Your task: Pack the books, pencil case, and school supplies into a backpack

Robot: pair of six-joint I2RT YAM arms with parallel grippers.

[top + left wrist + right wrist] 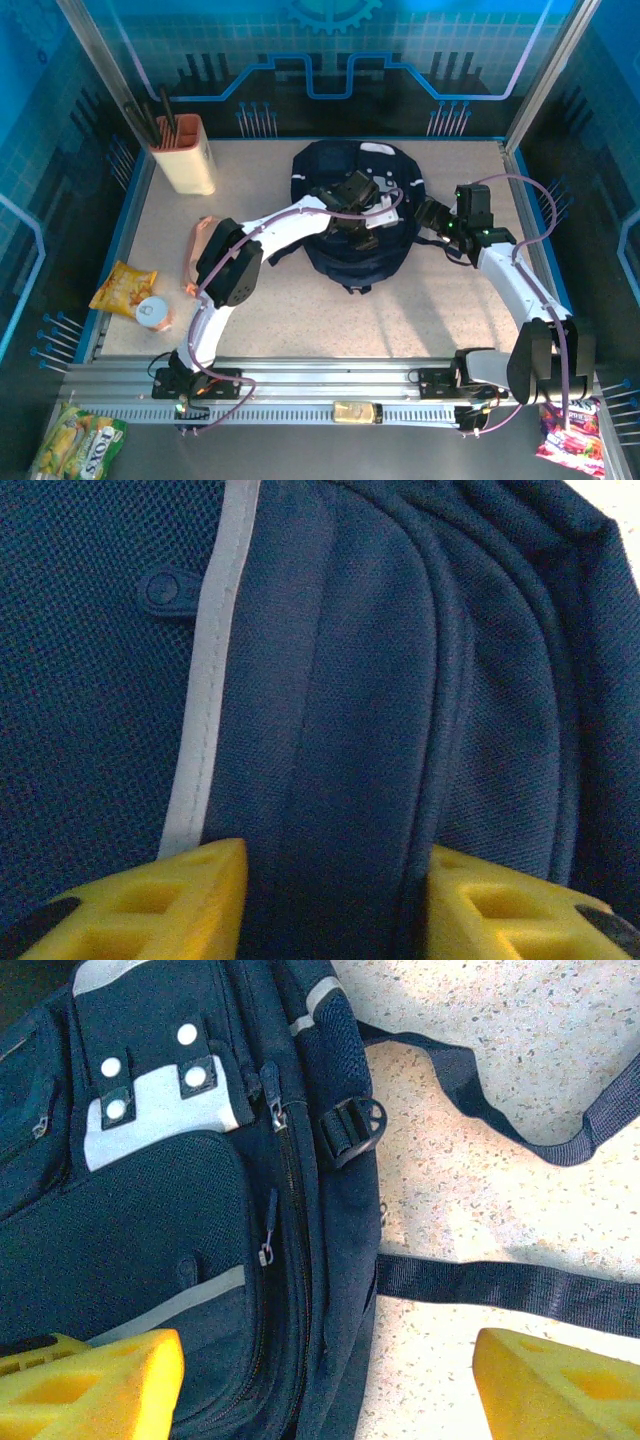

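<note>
2 grippers in play: left gripper (335, 875) straddles a backpack (180, 1220) fold, fingers (170, 900) narrow, grip unclear; right gripper (330, 1370) spread wide over the backpack's side edge, bare table (480, 1190) and strap (500, 1285) beside.

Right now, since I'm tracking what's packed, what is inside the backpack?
Contents cannot be seen: navy fabric of the backpack covers them. Visible outside are pocket zips and the left pincer straddling a fabric fold beside the pale stripe.
</note>
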